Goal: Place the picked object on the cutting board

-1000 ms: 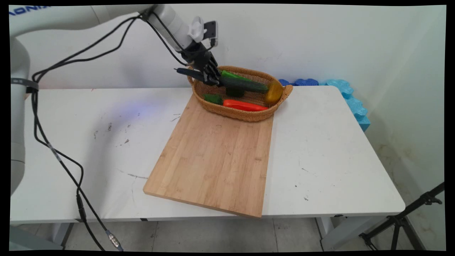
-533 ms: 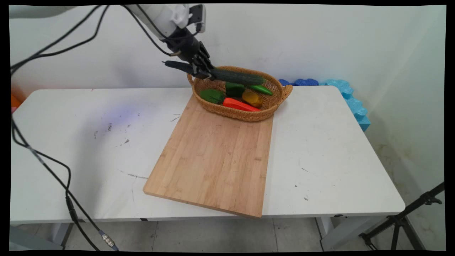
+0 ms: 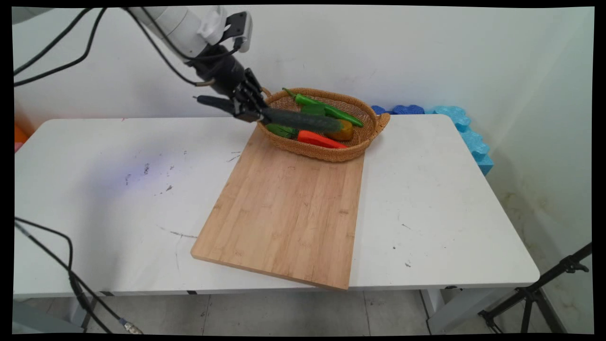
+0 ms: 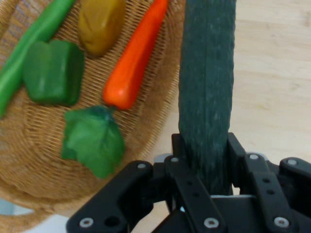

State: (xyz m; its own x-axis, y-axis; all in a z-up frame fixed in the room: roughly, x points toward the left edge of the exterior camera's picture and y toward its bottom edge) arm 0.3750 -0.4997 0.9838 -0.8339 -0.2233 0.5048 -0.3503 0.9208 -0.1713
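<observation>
Claw (image 3: 250, 112) pinching dark cucumber (image 3: 303, 122) near its middle, held in air over wicker basket (image 3: 374, 130) rim w/ carrot (image 3: 325, 140) & peppers inside; looks stiff, long, so prob. tips unless gripped mid-length.

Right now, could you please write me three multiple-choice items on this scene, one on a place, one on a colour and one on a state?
1. Where does the wicker basket stand?
A. On the cutting board's far end
B. On the floor
C. At the table's near left corner

2. What colour is the long pepper lying next to the yellow vegetable in the basket?
A. Blue
B. Orange-red
C. White

3. What state is the hand in?
A. Open and empty
B. Shut on the cucumber
C. Out of view

Answers: 1 A, the main view shows the basket on the board's far end. 2 B, the hand view shows it orange-red. 3 B, the fingers clamp the dark cucumber.
</observation>
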